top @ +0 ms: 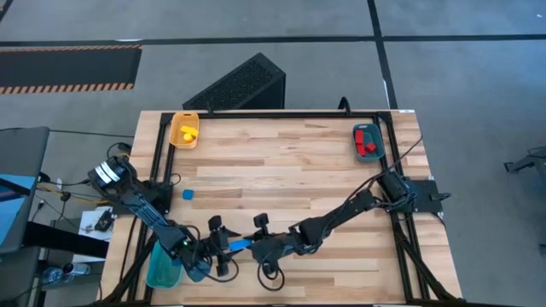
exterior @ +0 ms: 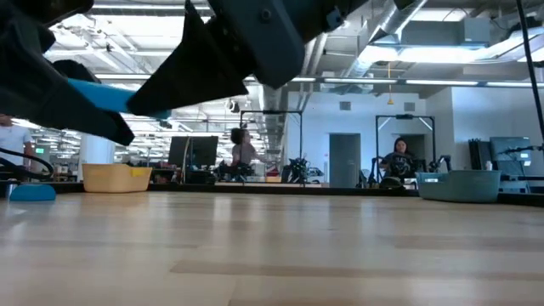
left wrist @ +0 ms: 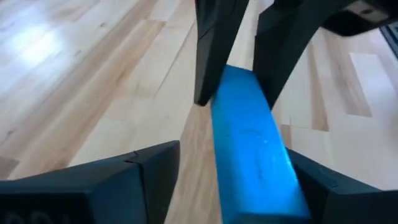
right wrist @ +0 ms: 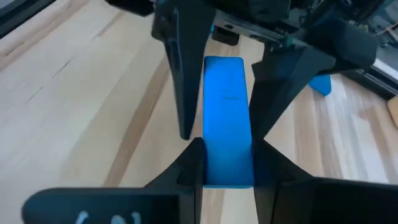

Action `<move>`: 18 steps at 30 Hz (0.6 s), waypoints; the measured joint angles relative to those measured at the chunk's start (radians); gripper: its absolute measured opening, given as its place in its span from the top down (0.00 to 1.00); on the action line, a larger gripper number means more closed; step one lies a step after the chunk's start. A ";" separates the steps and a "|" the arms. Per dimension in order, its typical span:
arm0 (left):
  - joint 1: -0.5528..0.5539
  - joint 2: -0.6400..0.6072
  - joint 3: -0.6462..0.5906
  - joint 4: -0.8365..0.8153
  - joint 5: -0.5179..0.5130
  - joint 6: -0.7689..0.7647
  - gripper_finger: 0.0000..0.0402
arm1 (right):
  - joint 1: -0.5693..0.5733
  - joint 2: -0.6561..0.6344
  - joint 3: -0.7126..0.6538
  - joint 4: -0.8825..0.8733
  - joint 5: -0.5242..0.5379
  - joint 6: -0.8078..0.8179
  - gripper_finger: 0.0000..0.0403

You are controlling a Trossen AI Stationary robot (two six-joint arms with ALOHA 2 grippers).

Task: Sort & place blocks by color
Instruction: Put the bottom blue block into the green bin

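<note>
While people sit behind (exterior: pixel 397 161), pale wooden table (top: pixel 299 170) carries blue cube (top: pixel 188 194).

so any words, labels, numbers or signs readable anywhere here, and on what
None can be read.
Pale marks on the right gripper body, seen in the right wrist view: cut off at the edge, unreadable.
White label patch on the left arm, seen from above: too small to read.
The blue bar and the trays show no text.
</note>
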 joint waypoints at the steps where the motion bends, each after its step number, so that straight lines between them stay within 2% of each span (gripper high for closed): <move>1: -0.004 0.005 0.000 0.005 -0.006 0.011 0.49 | 0.000 0.000 0.003 -0.007 -0.003 0.005 0.77; 9: -0.021 0.010 0.045 -0.014 -0.033 0.103 0.68 | -0.014 0.000 0.004 -0.047 -0.029 0.094 0.77; 13: -0.019 0.010 0.059 -0.020 -0.029 0.143 0.74 | -0.022 0.000 0.004 -0.050 -0.069 0.114 0.77; 18: -0.015 0.010 0.061 -0.056 -0.021 0.109 0.78 | -0.021 0.000 0.004 -0.048 -0.070 0.115 0.77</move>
